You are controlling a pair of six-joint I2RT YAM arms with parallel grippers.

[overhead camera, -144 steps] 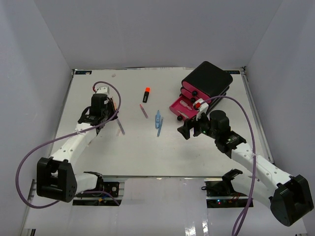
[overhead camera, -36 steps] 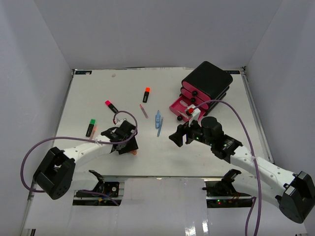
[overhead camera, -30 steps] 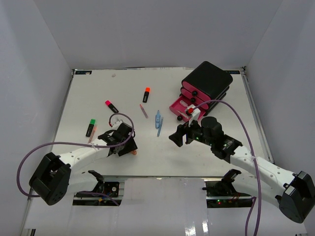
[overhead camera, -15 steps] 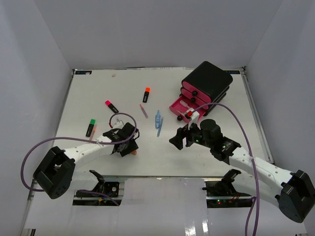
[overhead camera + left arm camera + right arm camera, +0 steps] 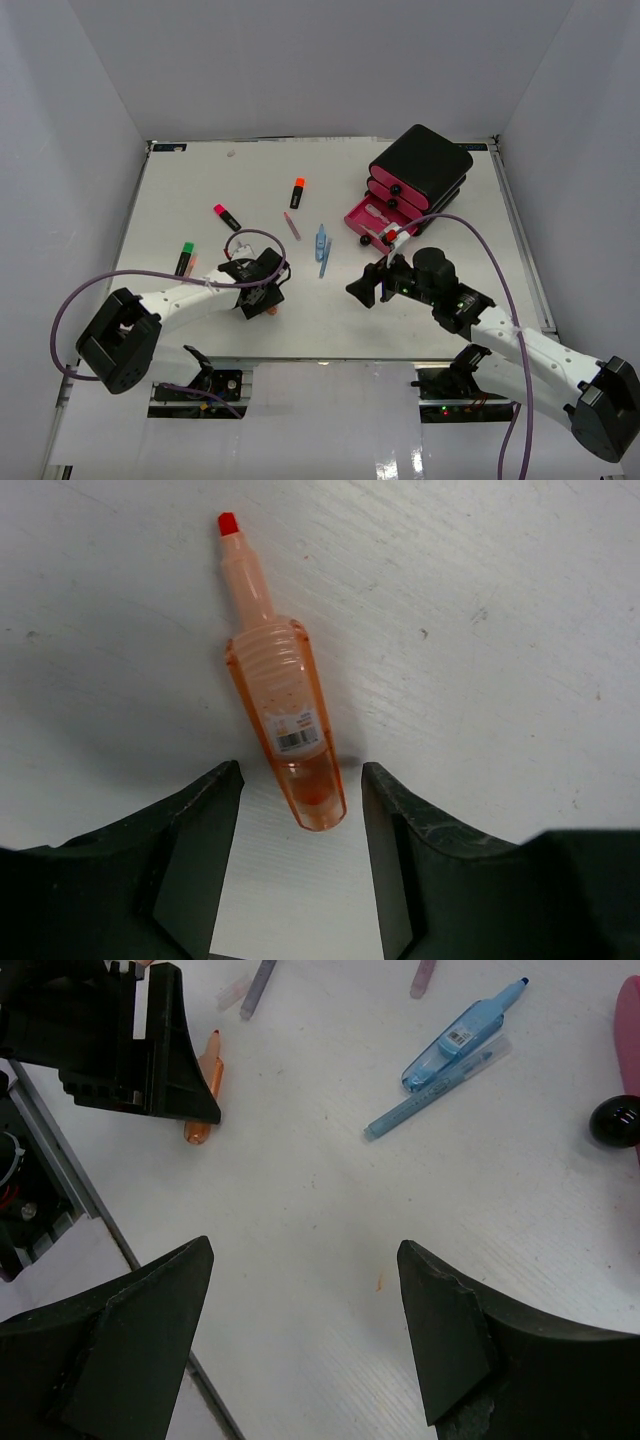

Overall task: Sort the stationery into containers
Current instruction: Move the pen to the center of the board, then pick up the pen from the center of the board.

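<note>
**A:** What is standing on the bench (image 5: 200, 170)?

**B:** A black box (image 5: 430, 155) is sitting at the far right, holding three pink drawers. The bottom drawer (image 5: 352, 217) is hanging open with something pale lying inside; I cannot tell what. The upper two are sitting shut.

**A:** And the fingers?

**B:** The right fingers (image 5: 150, 1300) are hovering spread wide, near the open drawer. The left fingers (image 5: 200, 830) are standing apart on either side of an orange pen (image 5: 285, 700), not pinching it, near the front edge.

**A:** What is lying loose?

**B:** Three highlighters are lying there: orange-capped (image 5: 298, 192), pink-capped (image 5: 225, 216) and green-capped (image 5: 186, 260). Then a fat blue pen (image 5: 458, 1035) and a thin blue pen (image 5: 430, 1095) are lying side by side. There is also one pink pen (image 5: 291, 226) and one purple pen (image 5: 260, 980).
</note>
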